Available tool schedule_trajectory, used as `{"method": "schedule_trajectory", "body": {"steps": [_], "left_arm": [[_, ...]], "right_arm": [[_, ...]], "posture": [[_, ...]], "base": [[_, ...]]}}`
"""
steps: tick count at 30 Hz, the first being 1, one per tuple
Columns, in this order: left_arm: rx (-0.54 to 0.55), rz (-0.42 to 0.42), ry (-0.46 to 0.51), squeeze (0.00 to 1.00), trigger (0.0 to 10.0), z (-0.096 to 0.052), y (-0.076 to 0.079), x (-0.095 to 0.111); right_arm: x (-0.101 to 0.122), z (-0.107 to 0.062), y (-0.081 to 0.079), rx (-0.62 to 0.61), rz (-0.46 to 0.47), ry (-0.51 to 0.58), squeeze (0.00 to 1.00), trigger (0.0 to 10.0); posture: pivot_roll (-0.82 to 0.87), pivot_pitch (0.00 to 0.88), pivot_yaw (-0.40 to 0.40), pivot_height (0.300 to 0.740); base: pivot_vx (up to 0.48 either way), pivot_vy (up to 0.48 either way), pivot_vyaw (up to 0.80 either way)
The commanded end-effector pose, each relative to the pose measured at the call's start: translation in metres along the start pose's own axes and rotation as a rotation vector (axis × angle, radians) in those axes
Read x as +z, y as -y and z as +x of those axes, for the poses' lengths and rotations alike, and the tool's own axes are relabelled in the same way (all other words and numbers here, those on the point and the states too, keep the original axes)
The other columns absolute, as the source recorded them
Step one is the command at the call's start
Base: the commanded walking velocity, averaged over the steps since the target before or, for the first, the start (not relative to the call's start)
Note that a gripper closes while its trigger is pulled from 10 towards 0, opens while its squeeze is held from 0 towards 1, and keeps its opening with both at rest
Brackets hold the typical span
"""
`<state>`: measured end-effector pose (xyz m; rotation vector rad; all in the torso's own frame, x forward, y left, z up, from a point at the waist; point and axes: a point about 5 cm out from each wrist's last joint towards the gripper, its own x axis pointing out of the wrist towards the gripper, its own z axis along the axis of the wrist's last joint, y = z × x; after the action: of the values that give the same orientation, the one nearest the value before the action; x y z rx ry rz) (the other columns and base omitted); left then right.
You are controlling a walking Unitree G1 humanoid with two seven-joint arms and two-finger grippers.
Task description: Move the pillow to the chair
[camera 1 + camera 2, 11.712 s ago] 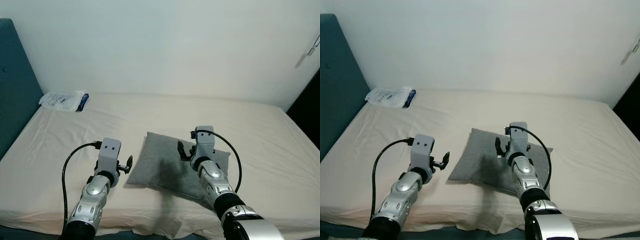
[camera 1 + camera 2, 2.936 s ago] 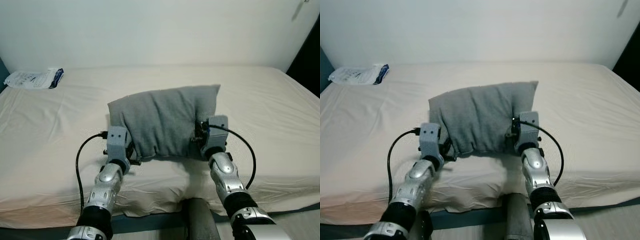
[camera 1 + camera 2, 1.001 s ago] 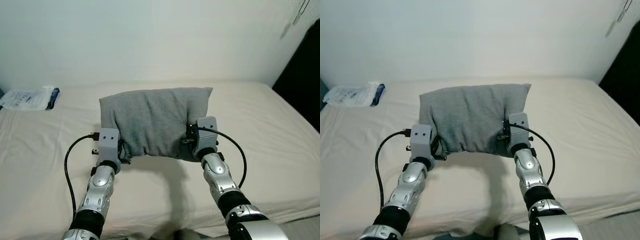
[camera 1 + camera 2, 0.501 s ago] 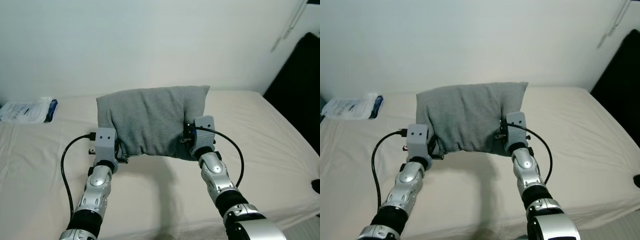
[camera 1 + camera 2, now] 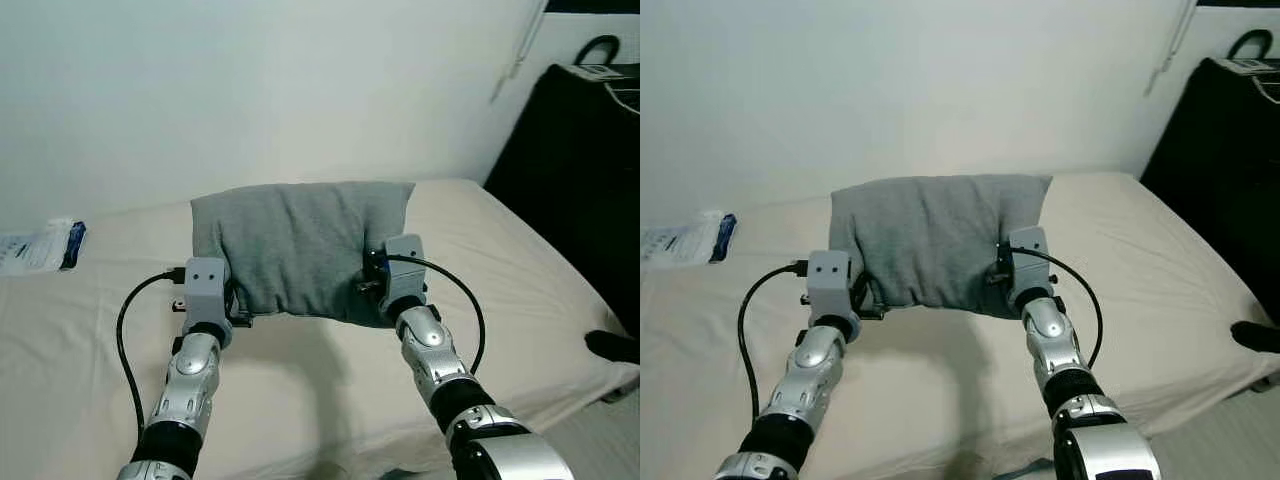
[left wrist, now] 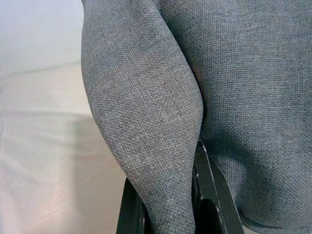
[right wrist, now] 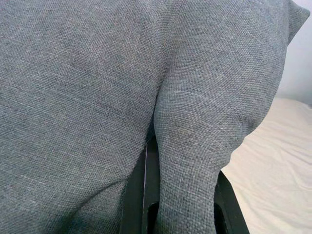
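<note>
Above the bed (image 5: 520,260), pillow (image 5: 300,245) held clear, upright. Left gripper (image 6: 168,214) and right gripper (image 7: 183,204) each clamped on a lower fold. Step in hand: carry. Chair unseen; next move calls for turning to find it.

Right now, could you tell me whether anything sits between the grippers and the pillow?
Nothing does: the left gripper and right gripper each pinch a fold of the grey pillow, held up above the bed.

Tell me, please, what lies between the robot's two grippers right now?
The grey pillow spans the gap: the left gripper pinches one side and the right gripper the other, lifted above the bed, as the left eye view shows.
</note>
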<state>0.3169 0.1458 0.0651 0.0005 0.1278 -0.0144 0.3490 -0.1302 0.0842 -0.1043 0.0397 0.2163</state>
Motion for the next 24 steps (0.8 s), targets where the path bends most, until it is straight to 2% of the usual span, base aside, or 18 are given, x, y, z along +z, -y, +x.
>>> {"method": "schedule_trajectory", "body": {"steps": [1, 13, 24], "left_arm": [[-0.021, 0.014, 0.055, 0.0, 10.0, 0.0019, 0.0068, 0.0096], [-0.01, 0.007, 0.054, 0.0, 10.0, 0.0026, 0.0036, 0.0094], [-0.018, 0.007, 0.064, 0.0, 10.0, 0.0051, 0.0079, 0.012]], "right_arm": [[0.002, 0.0032, -0.0089, 0.046, -0.008, -0.006, 0.0, 10.0], [0.0002, 0.0032, -0.0075, 0.049, 0.01, -0.019, 0.0, 10.0], [-0.0017, 0.0047, -0.0082, 0.041, 0.011, -0.052, 0.0, 10.0]], "posture": [[0.0, 0.0, -0.096, 0.731], [0.01, 0.0, -0.106, 0.731], [0.0, 0.0, -0.101, 0.731]], "base": [[0.0, 0.0, 0.0], [0.0, 0.0, 0.0], [0.0, 0.0, 0.0]]}}
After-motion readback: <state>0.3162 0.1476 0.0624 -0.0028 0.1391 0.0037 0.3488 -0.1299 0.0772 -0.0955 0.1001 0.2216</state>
